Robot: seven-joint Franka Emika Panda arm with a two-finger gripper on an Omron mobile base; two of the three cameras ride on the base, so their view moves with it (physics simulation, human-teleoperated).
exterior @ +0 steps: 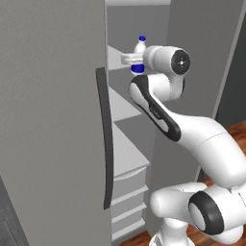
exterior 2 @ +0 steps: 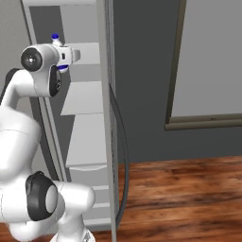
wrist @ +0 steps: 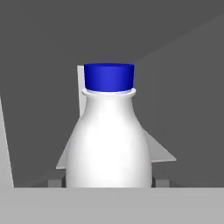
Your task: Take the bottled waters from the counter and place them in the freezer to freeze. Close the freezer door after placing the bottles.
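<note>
Freezer door (exterior: 53, 120): open at left, dark handle. Freezer (exterior: 126, 108): shelves exposed beyond. Bottled water (exterior: 139, 53): white body, blue cap, long axis upright, clamped in the end effector (exterior: 134, 60) above an upper shelf. Arm: raised, reaching leftward into the compartment, wrist level.

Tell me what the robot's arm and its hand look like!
The arm is made of smooth, rounded white tubes, a bit like sausages joined together. Each joint has a dark ring or a round dark cap, and one link has a long black stripe down its side. No cables show. The gripper at the end is a small, boxy white block.
</note>
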